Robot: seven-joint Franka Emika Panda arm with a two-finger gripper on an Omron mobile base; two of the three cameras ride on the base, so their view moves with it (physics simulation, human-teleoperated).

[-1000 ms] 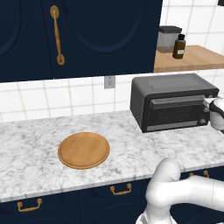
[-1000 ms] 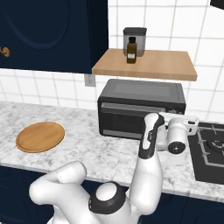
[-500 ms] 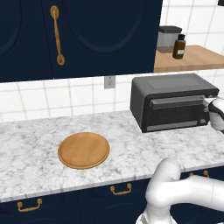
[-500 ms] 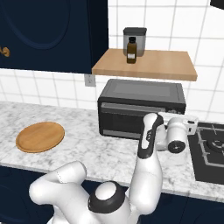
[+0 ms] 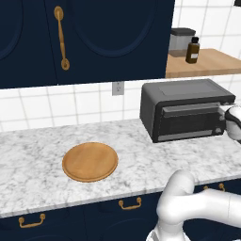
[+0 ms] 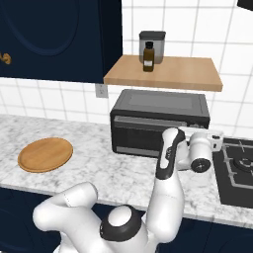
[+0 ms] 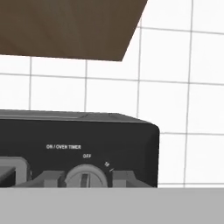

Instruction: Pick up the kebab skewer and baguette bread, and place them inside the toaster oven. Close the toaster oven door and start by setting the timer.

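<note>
The toaster oven [image 5: 188, 110] [image 6: 158, 123] stands on the marble counter against the tiled wall, and its door [image 5: 187, 122] [image 6: 141, 136] is closed. My gripper [image 5: 226, 117] [image 6: 207, 140] [image 7: 87, 179] is at the oven's right-hand knob panel. In the hand view the two fingertips [image 7: 51, 179] stand open on either side of the timer knob [image 7: 86, 175], under the labels "ON / OVEN TIMER" and "OFF". The kebab skewer and the baguette bread are out of view.
A round wooden board [image 5: 90, 161] [image 6: 45, 154] lies on the counter to the oven's left. Above the oven, a wooden shelf [image 6: 163, 74] carries a brown bottle [image 6: 147, 57] and a grey canister [image 6: 152, 39]. A black stovetop [image 6: 237, 173] lies to the right.
</note>
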